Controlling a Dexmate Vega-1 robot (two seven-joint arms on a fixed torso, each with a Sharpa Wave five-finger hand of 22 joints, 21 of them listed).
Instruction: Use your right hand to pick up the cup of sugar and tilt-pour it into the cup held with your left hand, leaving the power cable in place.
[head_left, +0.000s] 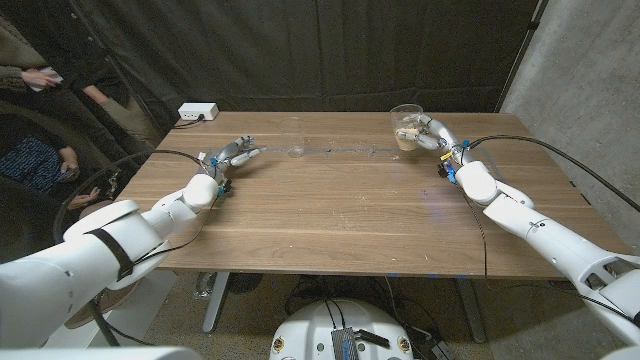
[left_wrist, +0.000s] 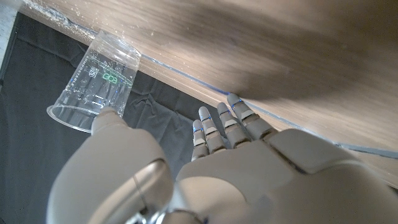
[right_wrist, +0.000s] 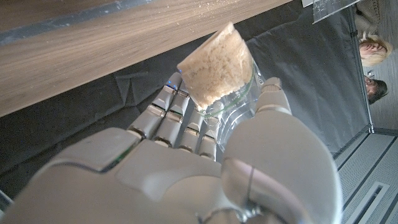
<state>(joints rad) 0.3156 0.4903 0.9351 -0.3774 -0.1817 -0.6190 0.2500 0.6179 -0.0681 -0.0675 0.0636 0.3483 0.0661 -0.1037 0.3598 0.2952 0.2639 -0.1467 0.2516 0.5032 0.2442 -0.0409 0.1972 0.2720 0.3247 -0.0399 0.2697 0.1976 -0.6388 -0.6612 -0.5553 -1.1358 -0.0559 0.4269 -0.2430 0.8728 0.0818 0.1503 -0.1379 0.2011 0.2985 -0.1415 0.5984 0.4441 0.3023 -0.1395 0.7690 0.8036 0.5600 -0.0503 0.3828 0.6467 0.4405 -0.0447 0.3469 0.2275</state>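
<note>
1. Cup of sugar (head_left: 406, 127): clear plastic, tan granules in its base; gripped by the right hand (head_left: 432, 134) at the table's (head_left: 340, 210) far right, and looks tilted in the head view.
2. Empty clear cup (head_left: 291, 137): upright on the far middle; green print on its wall, unreadable.
3. Left hand (head_left: 229, 157): fingers apart, holding nothing, near the empty cup.
4. White power strip (head_left: 197, 113): far left corner.

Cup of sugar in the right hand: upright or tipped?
Slightly tipped, not pouring. The cup of sugar leans a little in the right hand, lifted off the table; its sugar sits at the bottom.
</note>
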